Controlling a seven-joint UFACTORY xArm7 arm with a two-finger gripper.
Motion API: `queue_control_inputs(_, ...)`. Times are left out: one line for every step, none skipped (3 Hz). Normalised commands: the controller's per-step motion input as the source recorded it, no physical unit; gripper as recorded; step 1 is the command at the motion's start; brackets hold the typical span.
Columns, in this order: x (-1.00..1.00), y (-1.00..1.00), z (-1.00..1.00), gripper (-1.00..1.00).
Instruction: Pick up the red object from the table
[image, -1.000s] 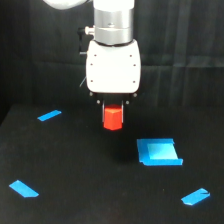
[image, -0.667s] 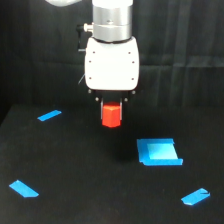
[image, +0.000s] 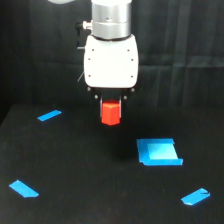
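Observation:
The red object (image: 110, 113) is a small red-orange block held between the dark fingers of my gripper (image: 111, 107), under the white gripper body. It hangs above the black table (image: 75, 165), clear of the surface. The gripper is shut on it. The block's top is visible between the fingers.
A flat blue square piece (image: 158, 151) lies on the table toward the exterior view's right. Blue tape strips lie at the left (image: 49, 115), lower left (image: 23, 188) and lower right (image: 195, 196).
The gripper has risen with the red block in it, lifting it a little higher above the table.

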Motion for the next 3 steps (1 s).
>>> queue_control_inputs(0.02, 0.05, 0.16, -1.00)
queue_control_inputs(-0.01, 0.11, 0.18, -0.93)
queue_control_inputs(-0.03, 0.03, 0.04, -1.00)
